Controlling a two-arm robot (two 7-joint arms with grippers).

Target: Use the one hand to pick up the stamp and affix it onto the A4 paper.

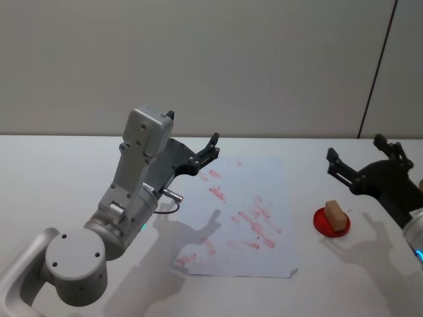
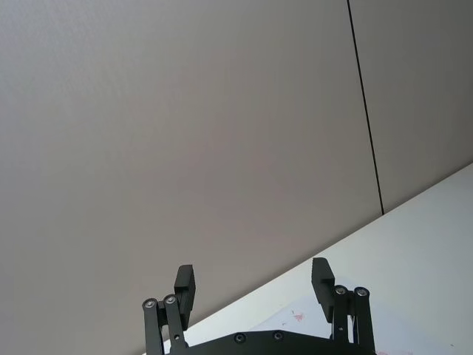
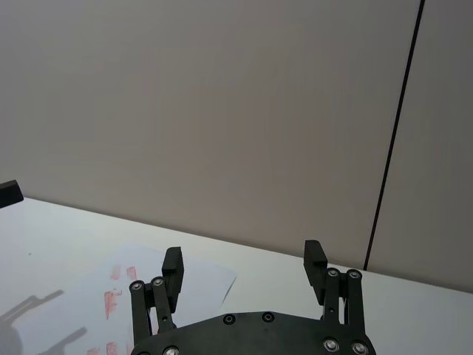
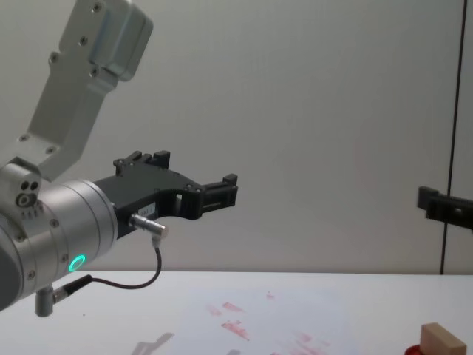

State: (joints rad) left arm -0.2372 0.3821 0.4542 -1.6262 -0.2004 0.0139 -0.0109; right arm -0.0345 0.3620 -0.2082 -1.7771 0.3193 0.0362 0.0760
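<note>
Stamp point(image 1: 336, 214): tan wood block on red round pad point(image 1: 319, 222), just right of A4 paper point(image 1: 264, 185). Paper flat on white desk point(image 1: 53, 165), red marks scattered. Right claw point(image 3: 244, 259): wide, empty, raised near stamp. Left claw point(image 2: 253, 272): wide, empty, over paper's left edge. Grey wall point(image 1: 198, 59) behind.

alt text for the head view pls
A tan wooden stamp sits on a round red pad on a white table, to the right of an A4 paper scattered with red stamped marks. The right gripper is open near the stamp, and the left gripper is open by the paper's far left edge.
</note>
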